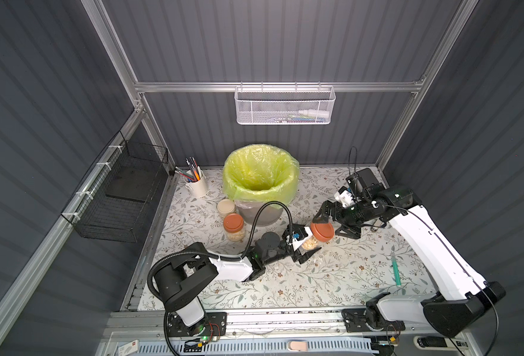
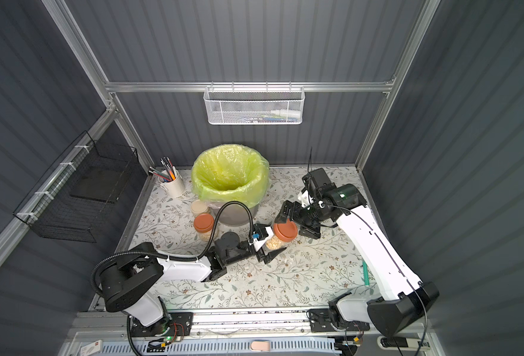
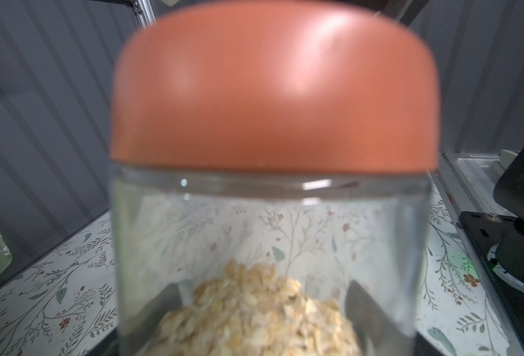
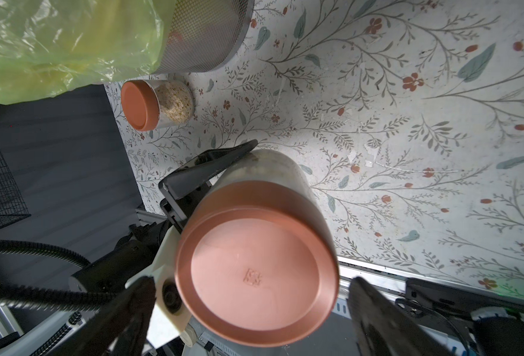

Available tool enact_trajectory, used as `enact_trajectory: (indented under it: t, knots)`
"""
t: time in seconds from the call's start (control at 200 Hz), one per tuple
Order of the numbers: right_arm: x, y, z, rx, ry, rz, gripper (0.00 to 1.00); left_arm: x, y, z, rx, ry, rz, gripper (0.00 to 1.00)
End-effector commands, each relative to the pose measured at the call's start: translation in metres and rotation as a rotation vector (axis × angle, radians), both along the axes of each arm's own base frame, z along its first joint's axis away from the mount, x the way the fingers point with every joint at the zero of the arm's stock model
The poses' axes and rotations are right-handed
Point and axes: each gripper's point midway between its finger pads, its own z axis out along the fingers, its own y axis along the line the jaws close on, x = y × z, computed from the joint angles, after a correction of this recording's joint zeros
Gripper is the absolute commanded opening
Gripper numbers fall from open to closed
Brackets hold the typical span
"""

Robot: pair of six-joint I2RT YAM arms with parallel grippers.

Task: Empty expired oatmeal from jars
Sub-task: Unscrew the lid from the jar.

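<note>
The jar [image 3: 270, 222] has a clear, glossy, smooth wall, glass-like. Its lid [image 3: 273, 92] is smooth terracotta plastic with a satin sheen. The oatmeal [image 3: 254, 314] is dry, matt, rough flakes. The bin [image 4: 205, 34] wall is fine metal mesh; its bag [image 4: 54, 40] is thin, glossy, crinkled plastic film. The counter [image 4: 408, 154] is matt, floral-printed, lightly scuffed.

A robot lab booth dressed as a home desk — aluminium frame [image 1: 273, 87], ribbed grey panels [image 1: 254, 40], floral tabletop [image 1: 331, 277], pen cup [image 1: 196, 186], bagged bin [image 1: 259, 215] — arms [image 1: 433, 246] on a rail [image 1: 285, 319].

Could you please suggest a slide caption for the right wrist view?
Open right gripper straddles the terracotta lid of an oatmeal jar gripped by the left gripper.
</note>
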Motion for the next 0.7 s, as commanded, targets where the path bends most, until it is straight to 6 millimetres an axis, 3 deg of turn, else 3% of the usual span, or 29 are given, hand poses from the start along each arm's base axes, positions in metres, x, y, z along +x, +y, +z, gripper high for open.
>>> enact_trajectory:
  t: [0.0,0.305,0.695]
  knots:
    - [-0.001,0.0,0.001,-0.03,-0.004,0.02,0.99,-0.003,0.001,0.045,-0.127,-0.082,-0.003,0.31]
    - [-0.002,0.003,-0.007,-0.056,0.015,0.049,0.98,-0.003,0.001,0.045,-0.128,-0.08,-0.005,0.31]
    - [-0.004,0.009,-0.012,-0.079,-0.021,0.126,0.88,-0.005,0.003,0.046,-0.147,-0.069,-0.009,0.31]
